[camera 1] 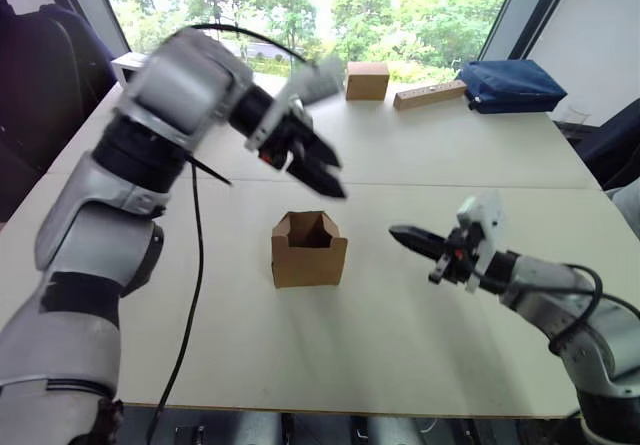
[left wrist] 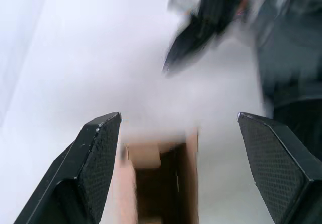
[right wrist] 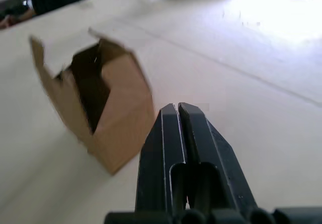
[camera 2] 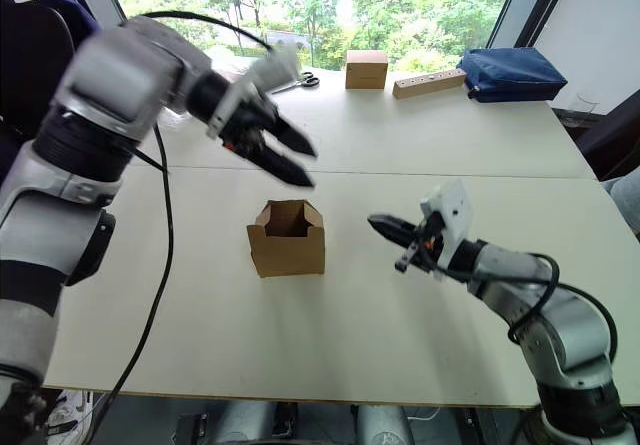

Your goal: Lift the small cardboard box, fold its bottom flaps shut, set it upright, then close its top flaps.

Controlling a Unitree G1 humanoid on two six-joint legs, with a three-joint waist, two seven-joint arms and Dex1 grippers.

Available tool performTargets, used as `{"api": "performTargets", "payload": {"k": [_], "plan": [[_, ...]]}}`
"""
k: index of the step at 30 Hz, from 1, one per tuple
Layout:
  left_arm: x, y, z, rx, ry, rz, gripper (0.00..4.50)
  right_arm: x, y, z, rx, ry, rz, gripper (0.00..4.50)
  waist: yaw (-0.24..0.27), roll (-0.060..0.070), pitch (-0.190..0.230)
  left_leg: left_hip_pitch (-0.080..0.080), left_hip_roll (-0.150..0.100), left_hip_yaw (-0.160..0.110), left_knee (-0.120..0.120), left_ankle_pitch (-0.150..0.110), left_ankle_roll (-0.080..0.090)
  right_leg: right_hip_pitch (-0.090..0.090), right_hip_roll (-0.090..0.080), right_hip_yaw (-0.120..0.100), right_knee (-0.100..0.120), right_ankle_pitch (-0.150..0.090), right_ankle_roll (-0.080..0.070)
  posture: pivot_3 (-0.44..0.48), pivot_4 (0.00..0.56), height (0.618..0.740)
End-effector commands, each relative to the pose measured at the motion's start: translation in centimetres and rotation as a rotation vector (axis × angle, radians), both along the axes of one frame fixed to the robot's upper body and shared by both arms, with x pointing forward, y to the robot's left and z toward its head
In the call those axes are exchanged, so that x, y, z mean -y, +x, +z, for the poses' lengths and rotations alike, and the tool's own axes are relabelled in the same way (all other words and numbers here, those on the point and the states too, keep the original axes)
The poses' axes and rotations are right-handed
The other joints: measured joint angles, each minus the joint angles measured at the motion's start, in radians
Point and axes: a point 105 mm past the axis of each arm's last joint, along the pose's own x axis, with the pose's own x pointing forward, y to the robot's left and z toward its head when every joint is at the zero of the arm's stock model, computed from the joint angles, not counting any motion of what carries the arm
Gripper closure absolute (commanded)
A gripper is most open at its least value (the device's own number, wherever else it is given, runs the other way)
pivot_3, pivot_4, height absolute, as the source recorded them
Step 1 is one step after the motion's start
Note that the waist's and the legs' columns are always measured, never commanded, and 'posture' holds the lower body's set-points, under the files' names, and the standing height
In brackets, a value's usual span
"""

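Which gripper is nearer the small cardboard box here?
Roughly even, perhaps the left. The left gripper hangs just above and behind the small cardboard box; the right gripper sits off to its right, pointing at it.

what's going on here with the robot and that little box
The small cardboard box stands upright on the white table, and its top flaps are not yet closed. Neither gripper touches it. The left gripper hangs open above and behind the box, while the right gripper is shut and sits off to the box's right. A squarer brown box sits at the far edge.
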Motion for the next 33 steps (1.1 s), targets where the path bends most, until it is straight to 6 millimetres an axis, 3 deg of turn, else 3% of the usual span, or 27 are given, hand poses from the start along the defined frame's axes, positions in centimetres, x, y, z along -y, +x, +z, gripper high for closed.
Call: {"api": "performTargets", "payload": {"k": [1, 3, 4, 6, 8, 11, 13, 19, 33], "plan": [[-3.3, 1.4, 0.6, 0.038, -0.180, 0.159, 0.71, -0.2, 0.7, 1.6, 0.047, 0.002, 0.058, 4.50, -0.005, 0.001, 0.000, 0.001, 0.000, 0.000, 0.000, 0.000, 0.000, 0.000, 0.000, 0.000, 0.001, 0.000, 0.000, 0.000, 0.150, 0.740], [-4.3, 1.2, 0.2, 0.054, -0.235, 0.194, 0.71, -0.5, 0.9, 2.1, 0.052, -0.003, 0.092, 4.50, -0.012, 0.001, 0.000, 0.000, 0.000, 0.000, 0.000, 0.000, -0.001, 0.000, 0.000, 0.000, 0.001, 0.000, 0.000, 0.000, 0.150, 0.740], [-5.5, 1.0, 1.6, 0.072, -0.420, 0.235, 0.71, -0.9, 1.2, 2.7, 0.061, 0.004, 0.118, 4.50, -0.011, 0.000, 0.000, 0.000, 0.000, 0.000, 0.000, 0.001, -0.001, -0.001, 0.000, 0.000, 0.001, 0.000, 0.000, 0.000, 0.150, 0.740], [-8.5, 0.4, 0.0, 0.031, -0.538, 0.361, 0.71, -1.7, 1.5, 3.6, 0.079, -0.011, 0.175, 4.50, -0.020, 0.000, 0.000, -0.002, 0.001, 0.000, 0.000, 0.001, -0.003, -0.001, -0.001, -0.001, 0.001, 0.000, 0.000, 0.000, 0.150, 0.740], [-9.2, -0.4, -1.4, 0.032, -0.547, 0.411, 0.71, -1.8, 1.5, 3.8, 0.087, -0.028, 0.196, 4.50, -0.022, 0.001, 0.000, -0.001, 0.000, 0.001, 0.000, 0.004, -0.006, -0.001, -0.004, 0.000, 0.002, 0.000, 0.000, 0.000, 0.150, 0.740], [-10.4, -1.2, -4.9, 0.003, -0.517, 0.536, 1.38, -2.4, 1.1, 4.1, 0.079, -0.040, 0.260, 4.50, -0.011, 0.000, 0.000, -0.002, 0.000, 0.000, 0.000, 0.004, -0.007, -0.001, -0.004, -0.002, 0.002, 0.000, 0.000, 0.000, 0.150, 0.740], [-10.8, -2.3, -7.2, -0.010, -0.463, 0.566, 2.29, -3.0, 0.9, 4.0, 0.073, -0.061, 0.300, 4.50, -0.010, 0.000, 0.000, -0.001, -0.002, 0.000, 0.000, 0.004, -0.007, 0.000, -0.006, -0.001, 0.002, 0.000, 0.000, 0.000, 0.150, 0.740], [-10.4, -4.1, -9.1, -0.048, -0.440, 0.548, 4.45, -4.1, 0.5, 3.0, 0.039, -0.106, 0.372, 4.50, 0.000, -0.001, -0.001, 0.000, -0.003, 0.000, 0.001, 0.003, -0.006, 0.001, -0.006, -0.002, 0.001, 0.001, 0.000, 0.000, 0.150, 0.740], [-7.9, -4.4, -12.6, 0.013, -0.196, 0.394, 4.45, -6.6, 1.9, -0.2, 0.049, -0.240, 0.414, 4.50, 0.003, -0.001, -0.001, 0.001, -0.003, 0.001, 0.000, 0.003, -0.006, 0.002, -0.005, -0.002, 0.001, 0.000, 0.000, 0.000, 0.150, 0.740]]}}
